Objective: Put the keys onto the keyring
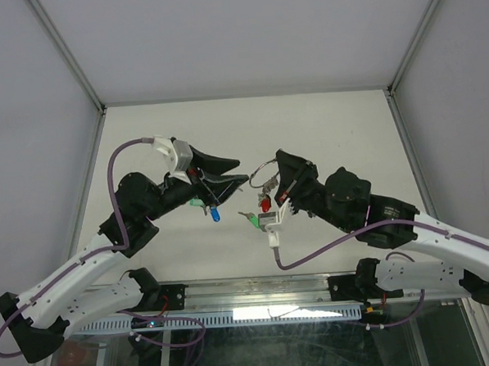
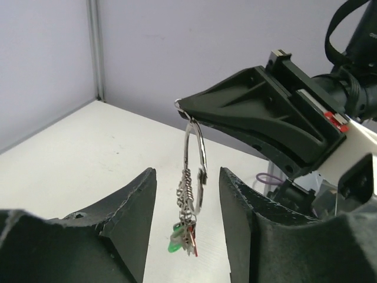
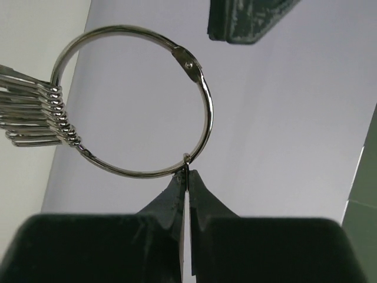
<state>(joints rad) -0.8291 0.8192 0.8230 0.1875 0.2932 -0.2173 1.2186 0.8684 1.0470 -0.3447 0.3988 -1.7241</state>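
The keyring (image 3: pixel 207 115) is a thin, bright silver wire hoop with a small riveted hinge on its rim. It hangs in the air between the two arms, above the middle of the table (image 1: pixel 323 121). The right gripper (image 3: pixel 187 174) has its fingers pressed together on a small wire loop that is threaded on the hoop, right at the fingertips. From the left wrist's side the ring hangs edge-on from that dark fingertip. A row of small silver loops is threaded on it, and below them the keys (image 2: pixel 184 240) dangle in a bunch with green and red caps showing.

The left gripper (image 1: pixel 232 171) faces the ring with its fingers (image 2: pixel 132 218) apart. The hoop sits just beyond their tips, and from here I see neither finger touching it. A blue-capped key (image 1: pixel 216 215) shows just under the left gripper from above; I can't tell whether it rests on the table.

The table is plain matte white. Pale grey walls (image 1: pixel 220 37) close it in on three sides, and metal posts (image 1: pixel 66 51) run up the corners.
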